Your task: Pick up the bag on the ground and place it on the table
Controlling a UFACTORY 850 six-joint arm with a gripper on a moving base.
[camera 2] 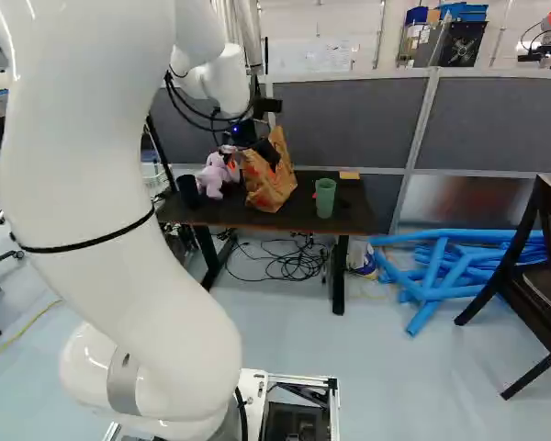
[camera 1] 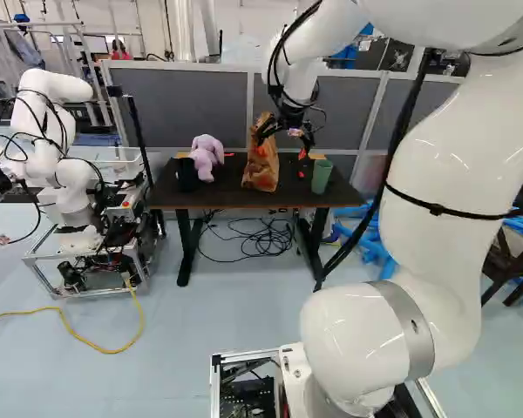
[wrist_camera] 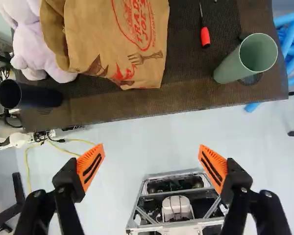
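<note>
My gripper point(camera 1: 281, 146) hangs over the dark table point(camera 1: 222, 198), by the upper part of the brown paper bag point(camera 1: 260, 172). In the wrist view the gripper point(wrist_camera: 152, 164) stands wide open with nothing between its orange pads; floor and the base's frame show beyond the gap. The bag point(wrist_camera: 122, 44), printed in red, rests on the tabletop ahead of the fingers and apart from them. In the right base view the bag point(camera 2: 268, 184) leans a little, with the gripper point(camera 2: 248, 156) partly over it. Its far part is hidden.
A lilac plush toy point(wrist_camera: 36, 46) and a black cup point(wrist_camera: 39, 95) are beside the bag. A green cup point(wrist_camera: 230, 66) and a red-handled tool point(wrist_camera: 205, 36) lie on its other side. Cables point(camera 1: 261, 239), blue tubes point(camera 2: 432, 276), a chair point(camera 2: 533, 276) and another robot point(camera 1: 52, 131) stand around.
</note>
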